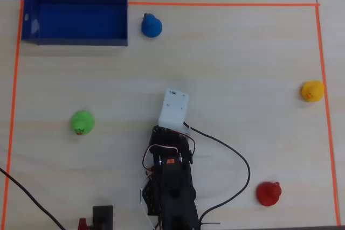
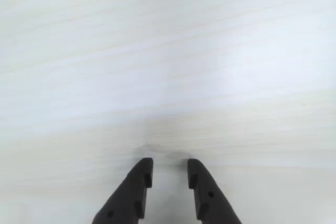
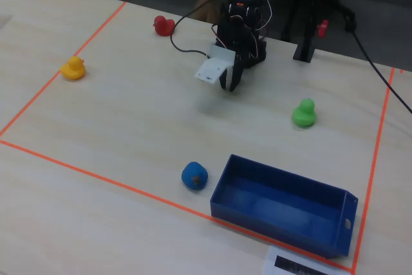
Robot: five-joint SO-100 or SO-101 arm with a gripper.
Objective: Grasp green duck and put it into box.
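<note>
- Gripper (image 2: 169,167) hangs over bare table at frame centre in overhead view, jaws a small gap apart, nothing btwn them.
- Green duck (image 1: 82,122) sits well apart, mid-left in overhead view; box (image 1: 119,21) in upper-left corner, empty.
- Step in hand, by my read: the reach. Swing toward duck, widen jaws first, drop straight over its rounded body.
- Blue duck (image 1: 151,26) just beside box; keep clear w/ the carry.

Your arm (image 1: 171,184): black printed body, white boxy camera housing (image 1: 173,106) at the wrist, red, white and black wiring looped along it; gripper (image 2: 169,174) with two black tapered fingers (image 2: 137,187)
</note>
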